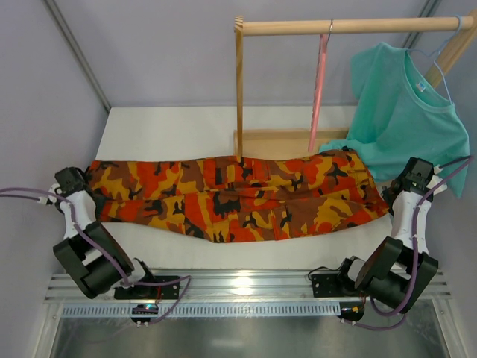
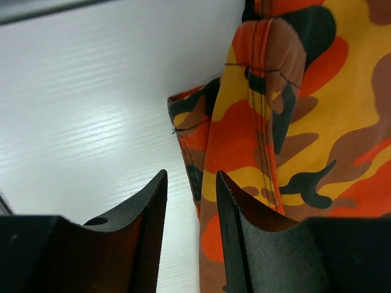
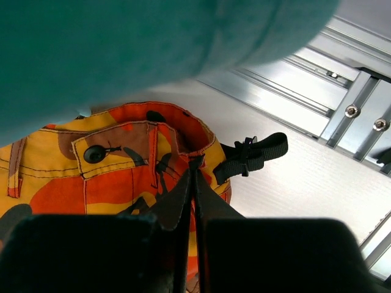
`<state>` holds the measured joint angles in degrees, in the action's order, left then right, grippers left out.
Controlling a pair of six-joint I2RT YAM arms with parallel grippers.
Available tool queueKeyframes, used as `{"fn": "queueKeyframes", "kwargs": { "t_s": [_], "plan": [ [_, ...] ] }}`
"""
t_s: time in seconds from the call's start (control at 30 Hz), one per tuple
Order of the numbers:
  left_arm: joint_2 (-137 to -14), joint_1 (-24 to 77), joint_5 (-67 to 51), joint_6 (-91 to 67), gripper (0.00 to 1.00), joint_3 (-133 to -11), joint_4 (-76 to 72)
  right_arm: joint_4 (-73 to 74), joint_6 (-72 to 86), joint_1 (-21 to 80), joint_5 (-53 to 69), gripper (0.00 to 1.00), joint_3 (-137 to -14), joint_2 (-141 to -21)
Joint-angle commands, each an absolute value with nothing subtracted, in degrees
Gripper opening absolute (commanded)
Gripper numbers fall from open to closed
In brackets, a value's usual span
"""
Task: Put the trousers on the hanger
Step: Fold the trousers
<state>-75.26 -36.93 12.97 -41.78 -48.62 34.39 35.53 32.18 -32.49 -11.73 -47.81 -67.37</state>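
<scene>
The camouflage trousers (image 1: 231, 198) lie flat across the table, leg ends to the left and waist to the right. The pink hanger (image 1: 320, 82) hangs from the wooden rail, well behind them. My left gripper (image 1: 74, 183) is at the leg ends. In the left wrist view it (image 2: 190, 174) stands open with bare table in the left part of the gap between the fingers, and the leg edge reaches into the right part. My right gripper (image 1: 414, 175) is at the waist end. Its tips (image 3: 195, 162) are shut on the waistband of the trousers (image 3: 122, 177), beside a black strap (image 3: 253, 155).
A wooden rack stands at the back, with an upright post (image 1: 239, 89) and a top rail (image 1: 350, 26). A teal T-shirt (image 1: 406, 112) on a light-blue hanger (image 1: 440, 71) hangs at the right and droops just behind the right gripper (image 3: 122, 49). A metal rail (image 1: 238, 287) runs along the near edge.
</scene>
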Motion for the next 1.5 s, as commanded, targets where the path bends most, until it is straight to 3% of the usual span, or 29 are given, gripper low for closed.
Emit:
{"fn": "queueKeyframes", "kwargs": {
  "t_s": [0.0,0.2,0.57,0.77,1.07,1.47],
  "plan": [
    [-78.7,-37.5,9.2,-43.9,0.37,-47.3,30.3,33.3,32.1,-32.8,-10.1,0.04,-48.4,-66.4],
    [-85.9,-37.6,9.8,-43.9,0.40,-49.6,29.3,33.2,30.2,-32.8,-10.5,0.04,-49.2,-65.7],
    [-83.3,-38.3,12.6,-44.7,0.42,-47.3,26.9,32.5,30.0,-32.8,-10.4,0.04,-49.1,-65.5],
    [-78.6,-39.2,17.1,-45.3,0.36,-46.2,28.1,32.3,29.8,-32.8,-9.6,0.04,-49.4,-66.1],
    [-83.9,-42.6,12.3,-45.7,0.31,-46.9,28.1,32.8,29.5,-32.8,-9.5,0.04,-50.2,-66.5],
    [-83.7,-42.7,8.3,-46.7,0.41,-45.6,23.3,32.8,29.4,-32.8,-9.6,0.04,-50.1,-66.3]
  ]
}}
